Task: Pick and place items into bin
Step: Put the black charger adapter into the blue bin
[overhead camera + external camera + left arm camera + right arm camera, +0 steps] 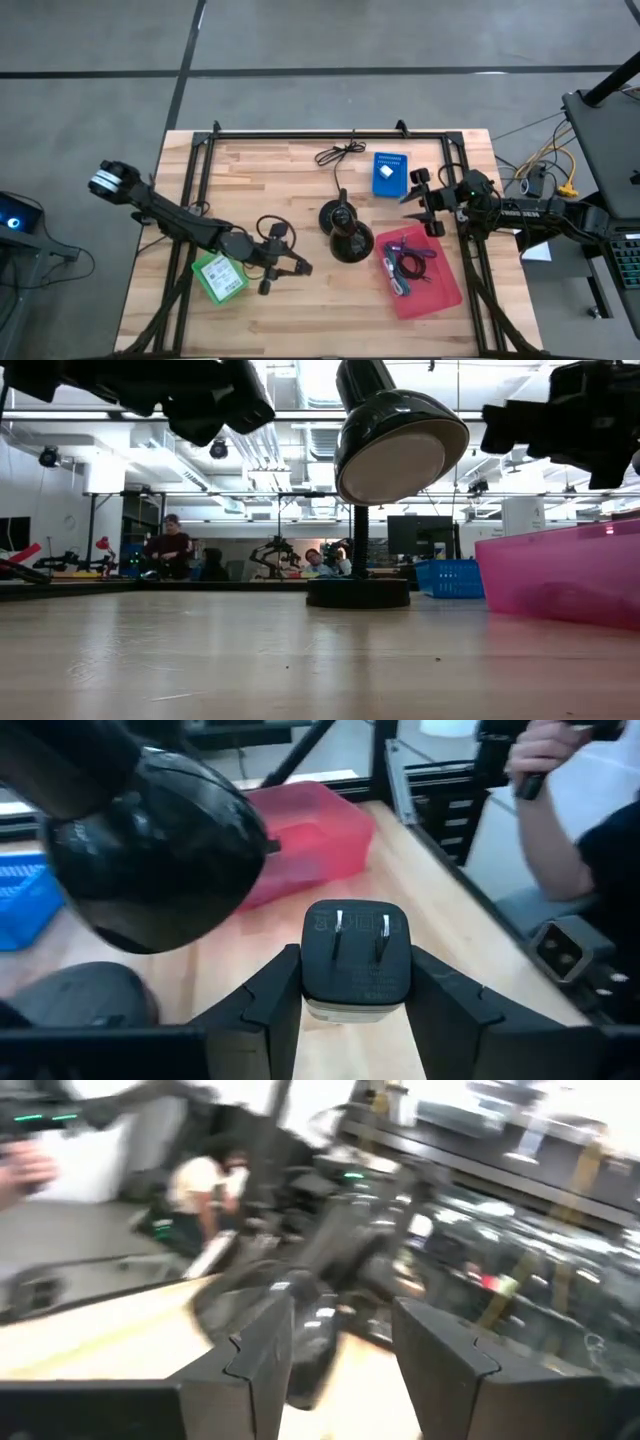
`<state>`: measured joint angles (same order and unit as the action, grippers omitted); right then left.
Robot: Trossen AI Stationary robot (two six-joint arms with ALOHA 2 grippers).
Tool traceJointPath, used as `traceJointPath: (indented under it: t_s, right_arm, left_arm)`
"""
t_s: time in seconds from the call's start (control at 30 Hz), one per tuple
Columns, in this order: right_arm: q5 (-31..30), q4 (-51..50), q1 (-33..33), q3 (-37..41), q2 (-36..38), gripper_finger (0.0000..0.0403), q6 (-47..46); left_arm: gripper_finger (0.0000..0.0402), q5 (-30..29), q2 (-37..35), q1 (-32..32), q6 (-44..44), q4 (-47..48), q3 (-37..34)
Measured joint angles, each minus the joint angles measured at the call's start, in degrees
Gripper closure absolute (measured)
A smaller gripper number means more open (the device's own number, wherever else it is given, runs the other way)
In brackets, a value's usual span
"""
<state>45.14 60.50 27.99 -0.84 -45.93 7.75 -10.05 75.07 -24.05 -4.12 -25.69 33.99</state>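
- Left gripper pinches a black plug adapter; only our left wrist view shows this.
- Right gripper hangs spread, empty, at twelve o'clock of the red bin.
- Overhead, we see cables inside the bin.

wooden table — glossy lamp, translucent bin

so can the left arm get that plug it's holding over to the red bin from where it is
Probably yes, with a detour. The left gripper is shut on the black plug adapter, and the red bin lies open-topped further right. The black lamp stands between them, so the arm would likely need to skirt its head.
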Motion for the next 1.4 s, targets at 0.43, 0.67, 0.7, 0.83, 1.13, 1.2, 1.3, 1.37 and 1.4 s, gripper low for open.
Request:
traceJointPath:
  t_s: [0.43, 0.67, 0.7, 0.83, 1.13, 1.2, 1.3, 1.37, 1.4]
  right_arm:
    - [1.2, -0.2, -7.2, 0.0, 0.1, 0.0241, 11.7]
    - [-0.4, -3.3, -15.8, 0.0, 0.0, 0.0243, 25.4]
    - [-0.8, -4.0, -17.0, 0.0, 0.0, 0.0243, 27.6]
    - [-8.9, -4.2, -22.2, 0.0, 0.0, 0.0245, 32.5]
    - [-18.2, -6.3, -35.5, -0.4, -1.5, 0.0241, 46.6]
    - [-24.0, -6.6, -38.6, -1.0, -2.0, 0.0237, 47.6]
    - [-33.5, -6.8, -42.4, -2.3, -3.6, 0.0231, 48.4]
    - [-37.3, -7.0, -44.4, -3.7, -5.6, 0.0227, 48.4]
    - [-38.3, -7.3, -45.2, -4.4, -6.6, 0.0224, 48.4]
  left_arm:
    - [0.0271, -5.1, 3.1, -1.2, 8.8, -11.6, 1.6]
    - [0.0271, -8.5, 6.2, -1.4, 9.5, -13.8, 5.9]
    - [0.0271, -8.5, 6.8, -1.5, 10.2, -13.9, 6.5]
    - [0.0271, -8.5, 9.5, -1.5, 10.7, -14.0, 8.6]
    - [0.0271, -8.6, 13.6, -1.9, 12.0, -14.1, 13.1]
    - [0.0271, -9.0, 13.9, -1.9, 12.0, -14.4, 13.8]
    - [0.0271, -10.6, 13.9, -1.9, 12.0, -14.3, 14.5]
    - [0.0271, -11.2, 13.9, -1.9, 12.0, -14.6, 14.8]
    - [0.0271, -11.5, 13.9, -1.9, 12.0, -14.7, 14.9]
